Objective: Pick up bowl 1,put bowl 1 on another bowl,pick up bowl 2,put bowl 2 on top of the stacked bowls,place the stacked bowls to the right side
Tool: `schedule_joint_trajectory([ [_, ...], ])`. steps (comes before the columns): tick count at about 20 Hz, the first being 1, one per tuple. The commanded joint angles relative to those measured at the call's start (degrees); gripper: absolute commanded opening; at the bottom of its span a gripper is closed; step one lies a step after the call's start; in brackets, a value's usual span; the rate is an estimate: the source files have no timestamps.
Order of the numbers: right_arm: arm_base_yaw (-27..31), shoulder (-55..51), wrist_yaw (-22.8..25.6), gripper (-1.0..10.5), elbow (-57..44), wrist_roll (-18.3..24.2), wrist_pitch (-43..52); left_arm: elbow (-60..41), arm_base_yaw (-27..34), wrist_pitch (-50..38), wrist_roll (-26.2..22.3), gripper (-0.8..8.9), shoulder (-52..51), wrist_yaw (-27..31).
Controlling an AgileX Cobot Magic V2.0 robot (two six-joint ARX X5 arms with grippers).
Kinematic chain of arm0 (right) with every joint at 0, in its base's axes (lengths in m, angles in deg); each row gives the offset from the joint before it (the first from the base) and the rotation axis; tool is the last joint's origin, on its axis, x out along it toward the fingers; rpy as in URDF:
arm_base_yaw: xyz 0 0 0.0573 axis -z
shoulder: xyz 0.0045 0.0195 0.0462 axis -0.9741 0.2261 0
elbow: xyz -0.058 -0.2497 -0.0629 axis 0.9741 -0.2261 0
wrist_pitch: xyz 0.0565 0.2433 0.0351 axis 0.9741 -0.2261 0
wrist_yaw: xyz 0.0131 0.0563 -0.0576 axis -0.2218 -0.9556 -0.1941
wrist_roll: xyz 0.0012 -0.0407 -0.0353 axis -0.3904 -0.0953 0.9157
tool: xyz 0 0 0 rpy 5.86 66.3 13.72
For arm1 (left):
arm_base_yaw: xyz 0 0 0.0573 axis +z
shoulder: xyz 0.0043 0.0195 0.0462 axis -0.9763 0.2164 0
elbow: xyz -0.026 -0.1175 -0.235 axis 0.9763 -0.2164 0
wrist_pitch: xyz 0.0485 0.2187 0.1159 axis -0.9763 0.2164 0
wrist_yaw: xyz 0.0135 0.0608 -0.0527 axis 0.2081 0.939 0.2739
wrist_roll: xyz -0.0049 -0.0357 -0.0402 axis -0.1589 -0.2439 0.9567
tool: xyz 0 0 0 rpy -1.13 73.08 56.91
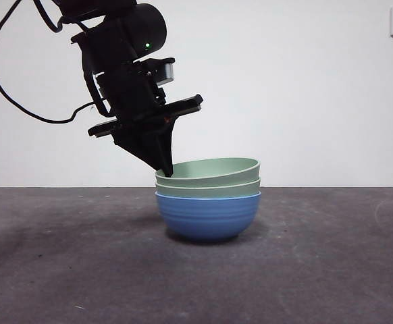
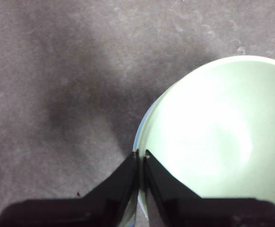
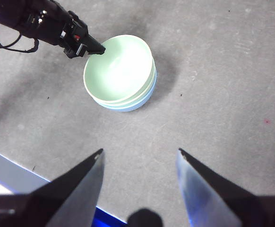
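— Where's the stack?
— The stacked bowls (image 1: 208, 202) sit mid-table (image 1: 61, 270), blue one (image 1: 208, 217) lowest.
— And the claws?
— The left gripper (image 2: 140, 155) is clamped on the top green rim; the right gripper (image 3: 140, 153) hangs well apart, jaws spread.

left end effector (image 1: 164, 167) pinching top green bowl's rim, the stacked bowls (image 1: 208, 202) on dark table (image 1: 61, 270)

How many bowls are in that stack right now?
3, nested on the table: the blue ribbed round bowl at the bottom, a pale green bowl inside it, and the top pale green bowl, its rim pinched by the left gripper. None seems hidden.
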Motion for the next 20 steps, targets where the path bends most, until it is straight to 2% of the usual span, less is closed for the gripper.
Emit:
schedule_joint_trajectory([
  [1, -0.1, -0.1, 0.2, 2.5, -0.2, 0.3, 0.3, -0.2, -0.2, 0.1, 0.4, 0.71, 0.8, -0.8],
  [3, -0.1, -0.1, 0.2, 2.5, -0.2, 0.3, 0.3, -0.1, -0.3, 1.1, 0.4, 2.62, 0.7, -1.8],
  [4, -0.1, -0.1, 0.2, 2.5, -0.2, 0.3, 0.3, 0.3, -0.3, 2.2, 0.4, 2.93, 0.7, -1.6],
  [8, -0.1, 0.4, 0.2, 2.6, -0.2, 0.2, 0.4, 3.9, -0.3, 7.7, -0.3, 2.93, 0.0, -1.5],
  [9, -0.1, 0.9, 0.2, 3.0, -0.2, 0.1, 0.6, 5.6, -0.3, 9.7, -0.9, 2.93, -0.4, -1.5],
  [11, -0.1, 2.6, 0.1, 4.5, -0.2, 0.1, 1.8, 9.7, -0.3, 14.1, -2.3, 2.93, -1.9, -1.4],
  [12, -0.1, 4.0, 0.1, 4.7, -0.2, 0.1, 2.8, 12.0, -0.3, 16.6, -2.7, 2.93, -3.0, -1.3],
  [17, -0.1, 14.4, -0.6, 4.7, -0.2, -0.4, 11.2, 22.8, -0.3, 31.0, -7.1, 2.92, -8.9, -1.3],
  [20, 0.0, 23.1, -4.5, 4.7, -0.2, -2.0, 17.0, 24.9, -0.3, 36.5, -8.2, 2.92, -13.8, -1.0],
])
